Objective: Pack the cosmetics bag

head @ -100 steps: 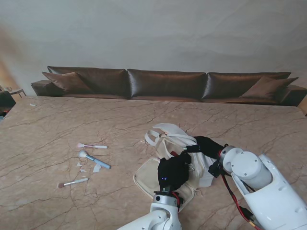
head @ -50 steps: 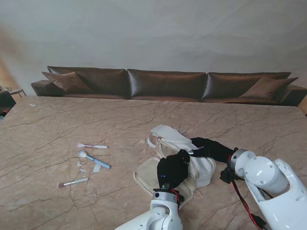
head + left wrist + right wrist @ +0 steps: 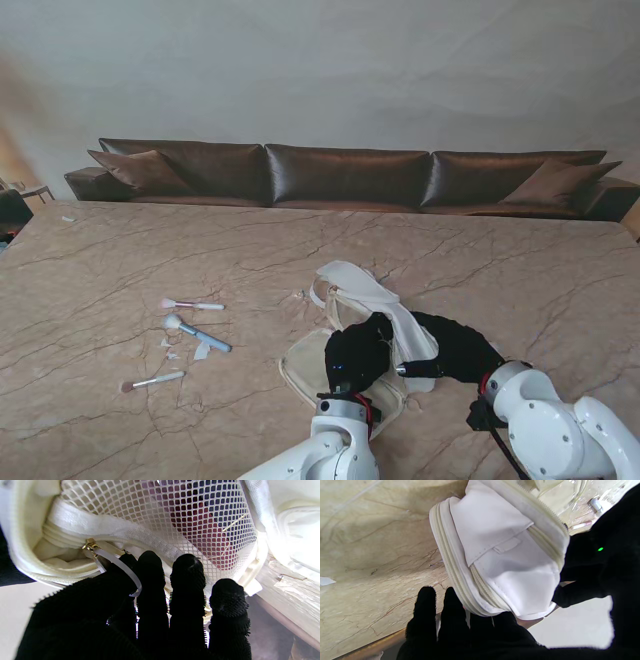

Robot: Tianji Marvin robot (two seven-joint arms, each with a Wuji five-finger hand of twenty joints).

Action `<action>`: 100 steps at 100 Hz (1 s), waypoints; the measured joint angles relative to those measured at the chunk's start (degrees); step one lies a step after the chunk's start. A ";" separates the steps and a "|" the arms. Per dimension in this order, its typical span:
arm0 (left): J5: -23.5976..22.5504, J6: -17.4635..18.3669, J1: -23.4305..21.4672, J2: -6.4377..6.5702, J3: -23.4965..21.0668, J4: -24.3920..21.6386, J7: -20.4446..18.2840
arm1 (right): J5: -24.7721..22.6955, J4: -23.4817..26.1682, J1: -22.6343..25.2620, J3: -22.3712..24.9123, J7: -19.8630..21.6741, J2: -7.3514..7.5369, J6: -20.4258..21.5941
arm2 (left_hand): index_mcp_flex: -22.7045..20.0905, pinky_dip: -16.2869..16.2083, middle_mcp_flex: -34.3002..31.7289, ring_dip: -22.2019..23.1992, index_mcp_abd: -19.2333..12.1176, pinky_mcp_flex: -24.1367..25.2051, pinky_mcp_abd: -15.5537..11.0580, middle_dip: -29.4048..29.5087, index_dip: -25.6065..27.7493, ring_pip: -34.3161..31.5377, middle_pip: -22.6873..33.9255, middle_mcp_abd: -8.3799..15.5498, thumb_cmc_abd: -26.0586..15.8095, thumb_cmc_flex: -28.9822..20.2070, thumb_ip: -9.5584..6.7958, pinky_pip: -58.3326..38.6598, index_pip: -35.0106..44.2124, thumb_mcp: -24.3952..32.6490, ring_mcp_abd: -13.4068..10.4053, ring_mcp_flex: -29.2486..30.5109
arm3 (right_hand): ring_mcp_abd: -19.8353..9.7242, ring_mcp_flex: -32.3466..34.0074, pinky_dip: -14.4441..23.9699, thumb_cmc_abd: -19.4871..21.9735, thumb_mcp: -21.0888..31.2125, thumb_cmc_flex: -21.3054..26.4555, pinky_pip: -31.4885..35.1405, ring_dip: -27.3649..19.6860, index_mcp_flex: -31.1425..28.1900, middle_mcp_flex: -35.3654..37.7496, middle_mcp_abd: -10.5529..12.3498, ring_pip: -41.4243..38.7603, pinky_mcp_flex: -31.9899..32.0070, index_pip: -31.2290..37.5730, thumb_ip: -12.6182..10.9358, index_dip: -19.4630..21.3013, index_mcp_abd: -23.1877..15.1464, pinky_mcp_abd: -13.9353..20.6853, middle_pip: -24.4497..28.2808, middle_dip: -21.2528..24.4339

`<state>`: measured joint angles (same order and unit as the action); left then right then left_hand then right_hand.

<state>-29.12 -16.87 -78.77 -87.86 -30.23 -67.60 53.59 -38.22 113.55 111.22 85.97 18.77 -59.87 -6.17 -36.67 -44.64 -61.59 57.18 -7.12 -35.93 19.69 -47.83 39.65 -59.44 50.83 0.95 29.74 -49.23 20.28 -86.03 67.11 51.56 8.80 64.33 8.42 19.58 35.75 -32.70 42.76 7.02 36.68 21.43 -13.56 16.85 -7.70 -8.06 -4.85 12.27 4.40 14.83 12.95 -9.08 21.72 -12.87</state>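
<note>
Two black-gloved hands of mine meet at a cream cosmetics bag (image 3: 365, 330) lying on the marble tabletop (image 3: 120, 250), a little right of centre and close to me; the bag sprawls open, one flap (image 3: 350, 275) thrown away from me and a flat panel (image 3: 305, 375) spread toward me.

My left hand (image 3: 355, 358) rests on the bag's middle; from its wrist view the fingers (image 3: 186, 580) press against the mesh pocket (image 3: 175, 512), and a pale zip pull (image 3: 120, 566) loops over the finger next to the thumb; I judge the hand is closed on that pull, probably to work the zip while the bag is steadied; something dark red and navy shows through the mesh, too blurred to name.

My right hand (image 3: 455, 350) lies along the bag's right side; its wrist view shows the fingers (image 3: 440, 610) wide open just below the zipped edge (image 3: 455, 570) of the bag's white body, not yet holding it, I think so they can close on that side next.

Three makeup brushes remain out on the tabletop well to the left: a pink-tipped one (image 3: 192, 304), a blue-handled one (image 3: 198, 335) and a smaller one (image 3: 153, 381) nearest me; packing looks unfinished, and those would need fetching.
</note>
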 measured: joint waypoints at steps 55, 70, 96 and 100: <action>0.62 0.39 0.33 -0.59 0.33 1.36 0.52 | -13.90 -0.39 2.77 -6.91 -11.33 -0.80 -7.93 | 0.00 0.53 -0.04 0.02 0.00 -0.25 0.00 -1.17 0.02 -0.03 0.00 0.00 0.00 0.11 0.00 -0.91 0.00 0.32 -0.01 0.06 | 1.61 -15.02 -2.80 0.00 0.01 -1.58 -18.96 -11.15 3.71 -7.78 -9.59 8.39 10.41 -17.51 0.75 -16.70 9.58 2.33 -23.36 12.71; 0.62 0.49 0.14 -0.59 0.26 1.24 0.66 | -16.23 -3.76 0.24 -10.12 -16.17 -0.95 -10.18 | 0.00 0.55 -0.14 0.02 0.00 -0.61 0.00 -1.18 0.03 -0.06 0.00 0.00 0.00 0.15 0.00 -0.93 0.00 0.39 -0.01 0.74 | 1.70 -15.02 -1.20 0.00 -0.13 -1.59 -18.29 -10.89 3.58 -8.94 -10.03 8.40 10.45 -17.45 0.75 -16.71 10.93 1.89 -23.38 12.71; 0.96 0.98 -0.02 -0.62 0.28 1.23 0.69 | -18.46 -8.66 -3.29 -12.98 -20.34 -1.27 -10.54 | -0.11 1.48 -1.18 0.02 0.01 -2.44 -0.03 -1.18 0.04 -0.06 -0.04 0.00 0.07 0.76 0.04 -1.01 0.00 1.25 -0.39 1.65 | 2.91 -11.38 3.77 -0.60 -0.04 1.45 -7.88 -4.20 2.73 -5.19 -10.35 1.99 9.07 -13.89 -1.41 -5.28 9.45 0.71 -23.39 12.74; 1.16 0.99 -0.02 -0.65 0.29 1.24 0.64 | -20.03 -9.52 -3.60 -13.23 -21.40 -1.32 -10.34 | -0.12 1.82 -1.18 0.02 0.01 -2.45 -0.03 -1.18 0.04 -0.06 -0.04 0.00 0.07 0.77 0.04 -1.02 0.00 1.25 -0.40 1.65 | 2.96 -8.70 3.19 -0.60 -0.09 4.68 -5.02 -3.64 2.71 -2.68 -10.20 -0.12 7.40 -13.30 -2.03 0.73 8.69 -0.23 -23.39 12.74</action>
<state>-27.95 -15.88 -78.79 -88.51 -29.95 -66.36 54.23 -58.26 104.03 107.61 72.74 -2.63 -61.19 -16.51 -36.78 -42.82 -62.78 57.20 -7.11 -38.38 19.66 -49.02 39.69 -59.50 50.79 0.95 29.81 -48.47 20.32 -87.05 67.10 52.81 8.39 65.98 11.38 10.88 38.94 -33.30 42.67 11.69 31.66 17.79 -10.85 14.17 -17.90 -8.18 2.54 -1.03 2.37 15.57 21.64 -9.31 -1.67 -0.13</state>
